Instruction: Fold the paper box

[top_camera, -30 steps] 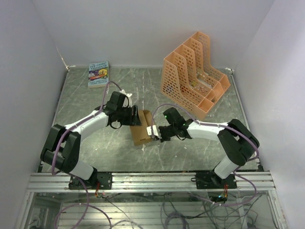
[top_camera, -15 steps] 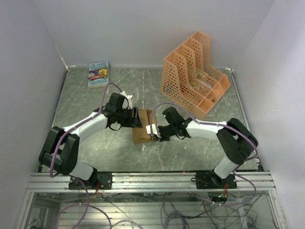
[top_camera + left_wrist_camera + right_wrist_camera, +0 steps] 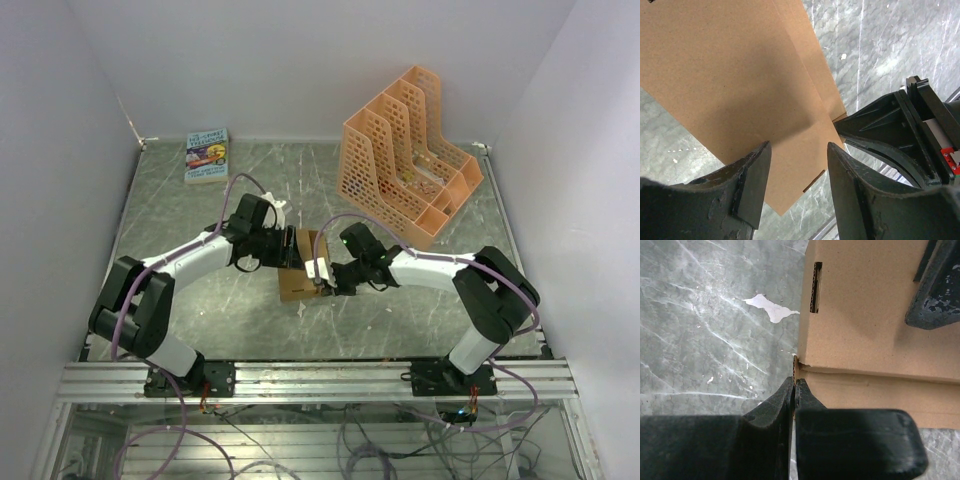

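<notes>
the paper box (image 3: 297, 283) lies on the middle of the table (image 3: 190, 215), between the two arms. from above, both wrists cover much of it, so its folds are hard to read, and the left wrist view cuts off its upper part. both arms reach inward and low. the left gripper (image 3: 287, 248) has its fingers spread over a tan panel. the right gripper (image 3: 318, 272) is closed, pinching a thin edge of the box.
</notes>
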Available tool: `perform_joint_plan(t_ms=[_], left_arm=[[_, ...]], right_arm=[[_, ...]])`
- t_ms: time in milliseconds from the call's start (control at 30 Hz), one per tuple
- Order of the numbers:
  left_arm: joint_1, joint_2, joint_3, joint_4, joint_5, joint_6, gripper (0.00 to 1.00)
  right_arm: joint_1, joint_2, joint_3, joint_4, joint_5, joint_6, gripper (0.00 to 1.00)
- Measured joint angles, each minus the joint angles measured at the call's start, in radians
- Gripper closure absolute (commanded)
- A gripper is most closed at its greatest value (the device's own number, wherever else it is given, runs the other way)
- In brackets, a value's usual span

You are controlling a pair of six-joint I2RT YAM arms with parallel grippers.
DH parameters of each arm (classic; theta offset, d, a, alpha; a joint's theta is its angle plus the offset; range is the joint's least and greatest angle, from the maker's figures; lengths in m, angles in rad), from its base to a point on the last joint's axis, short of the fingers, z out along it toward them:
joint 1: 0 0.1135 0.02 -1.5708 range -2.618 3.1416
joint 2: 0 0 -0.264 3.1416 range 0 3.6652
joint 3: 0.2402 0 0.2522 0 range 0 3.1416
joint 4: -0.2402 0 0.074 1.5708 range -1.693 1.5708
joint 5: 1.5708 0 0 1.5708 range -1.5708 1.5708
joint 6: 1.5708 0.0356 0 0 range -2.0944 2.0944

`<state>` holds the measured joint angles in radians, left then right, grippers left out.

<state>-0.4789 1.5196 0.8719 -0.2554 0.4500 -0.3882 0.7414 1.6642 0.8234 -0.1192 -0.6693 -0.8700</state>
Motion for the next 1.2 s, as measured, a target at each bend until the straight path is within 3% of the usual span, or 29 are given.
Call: perform_joint_plan(t_ms=[833, 1200], left_arm=[[0.053, -0.001, 0.001, -0.008, 0.000, 0.014, 0.38], [0.072, -0.123, 0.013, -0.067, -0.113, -0.023, 0.15]], right_arm=[[-0.022, 0.023, 0.052, -0.054, -0.024, 0.100, 1.00], [-0.022, 0.028, 0.060, -0.084, -0.036, 0.111, 1.00]])
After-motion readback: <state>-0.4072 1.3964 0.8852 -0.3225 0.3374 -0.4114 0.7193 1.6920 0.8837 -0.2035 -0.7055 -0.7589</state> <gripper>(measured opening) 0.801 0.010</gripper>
